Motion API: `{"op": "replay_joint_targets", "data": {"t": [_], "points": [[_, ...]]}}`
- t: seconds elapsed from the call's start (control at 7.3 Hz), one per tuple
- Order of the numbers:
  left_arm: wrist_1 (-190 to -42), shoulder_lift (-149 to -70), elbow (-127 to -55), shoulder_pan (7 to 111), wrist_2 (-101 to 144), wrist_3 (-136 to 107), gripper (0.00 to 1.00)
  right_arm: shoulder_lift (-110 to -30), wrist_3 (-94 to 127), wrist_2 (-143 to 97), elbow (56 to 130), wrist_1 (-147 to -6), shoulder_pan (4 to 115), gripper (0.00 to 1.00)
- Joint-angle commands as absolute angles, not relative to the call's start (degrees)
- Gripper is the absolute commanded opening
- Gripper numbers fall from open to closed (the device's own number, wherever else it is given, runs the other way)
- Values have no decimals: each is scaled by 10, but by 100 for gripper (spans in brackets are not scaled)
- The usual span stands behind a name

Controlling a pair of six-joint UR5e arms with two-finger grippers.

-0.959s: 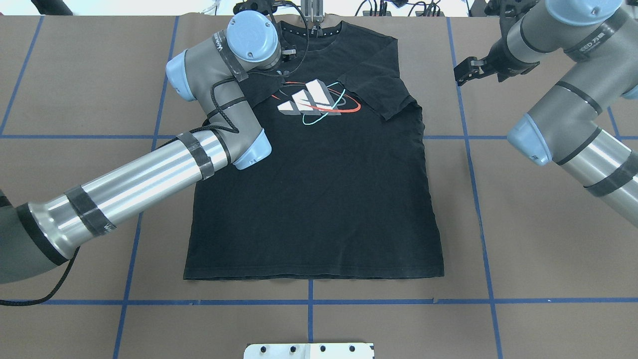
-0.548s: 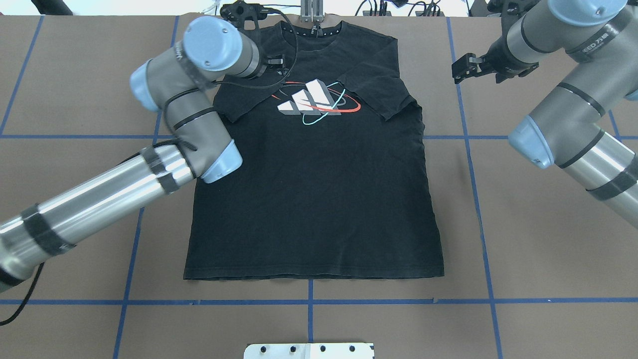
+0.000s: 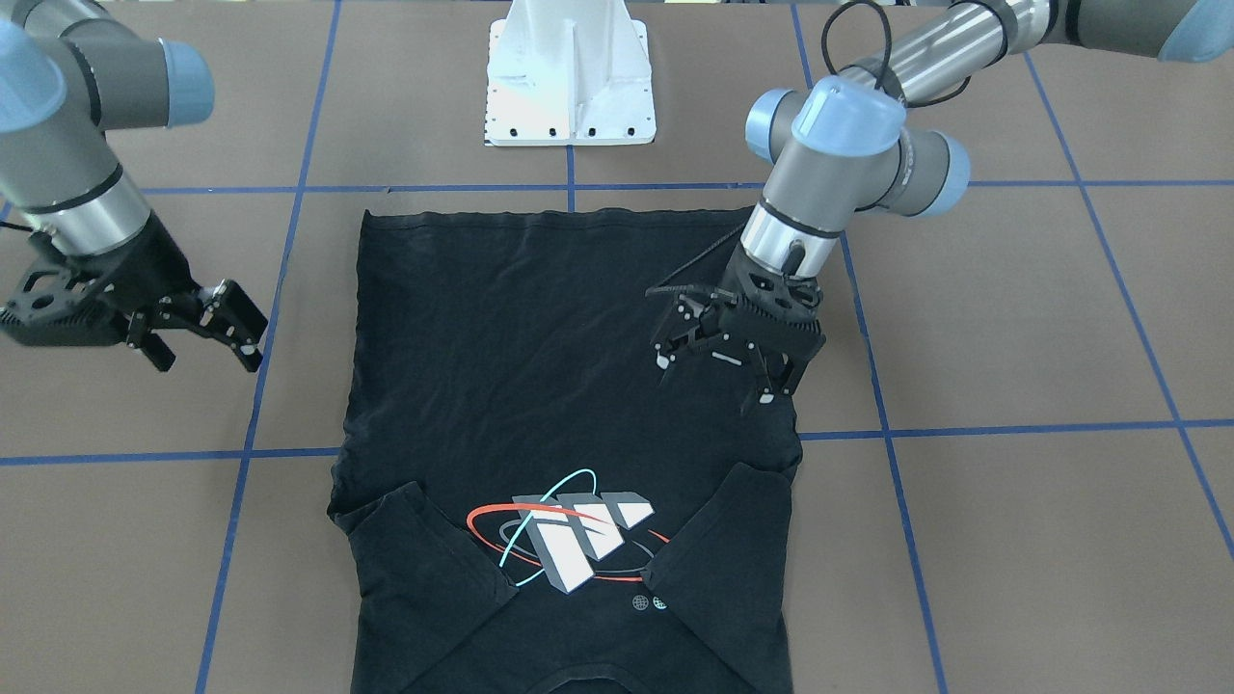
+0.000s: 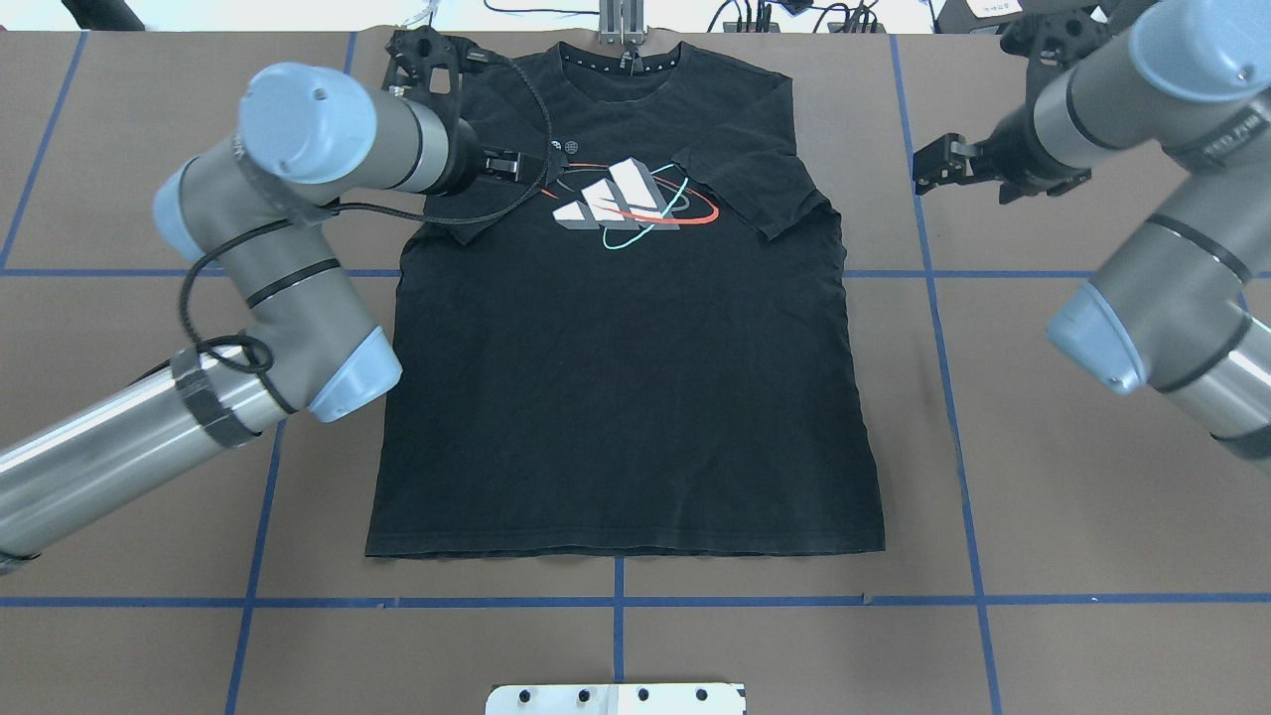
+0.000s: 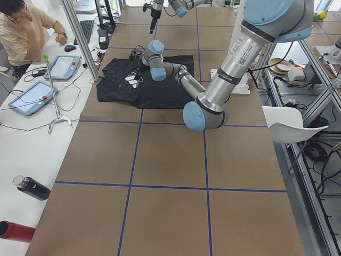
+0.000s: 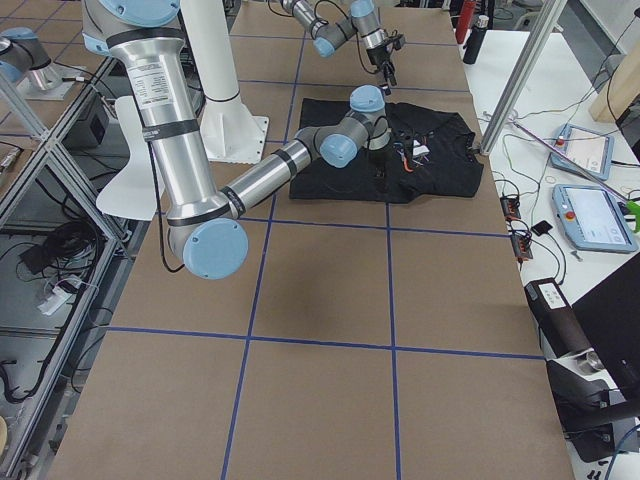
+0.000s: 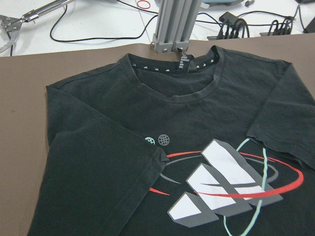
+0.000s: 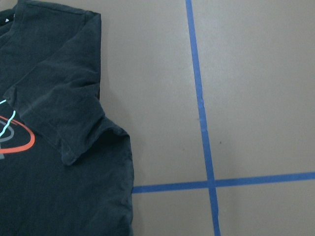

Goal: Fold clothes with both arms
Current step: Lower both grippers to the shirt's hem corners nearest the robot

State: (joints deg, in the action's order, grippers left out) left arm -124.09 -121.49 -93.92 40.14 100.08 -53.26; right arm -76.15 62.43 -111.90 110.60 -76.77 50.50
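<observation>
The black T-shirt [image 4: 635, 397] lies flat and face up on the brown table, collar at the far edge. Both short sleeves are folded inward beside the white, red and cyan logo [image 4: 626, 199]. It also shows in the front view [image 3: 540, 318], the left wrist view [image 7: 98, 172] and the right wrist view [image 8: 59, 108]. My left gripper [image 3: 715, 378] is open and empty, hovering above the shirt's left side. In the overhead view it [image 4: 508, 164] sits over the folded left sleeve. My right gripper [image 3: 202, 347] is open and empty, off the shirt's right side [image 4: 938, 167].
The white pedestal base [image 3: 571, 72] stands at the near edge. An aluminium post [image 4: 621, 20] and cables stand just beyond the collar. Blue tape lines [image 4: 933, 298] grid the table. An operator [image 5: 21, 26] sits at the side bench with tablets.
My left arm has risen, still over the shirt's left side. My right gripper has shifted only slightly. The shirt has not moved.
</observation>
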Motion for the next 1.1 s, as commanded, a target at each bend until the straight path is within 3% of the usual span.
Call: {"op": "replay_joint_targets", "data": {"t": [0.0, 0.27, 0.55, 0.82, 0.96], "points": [[-1244, -1074, -1058, 349, 999, -557, 100, -800, 698, -1010, 1177, -768, 379, 100], [-1246, -957, -1154, 285, 991, -635, 100, -829, 733, -973, 1228, -768, 291, 100], [-1306, -873, -1158, 225, 953, -706, 100, -835, 763, -914, 1242, -768, 221, 100], [-1314, -860, -1142, 186, 927, -769, 100, -835, 763, -909, 1246, -768, 208, 100], [-1314, -865, -1141, 167, 916, -802, 95, -834, 763, -909, 1247, -768, 207, 100]]}}
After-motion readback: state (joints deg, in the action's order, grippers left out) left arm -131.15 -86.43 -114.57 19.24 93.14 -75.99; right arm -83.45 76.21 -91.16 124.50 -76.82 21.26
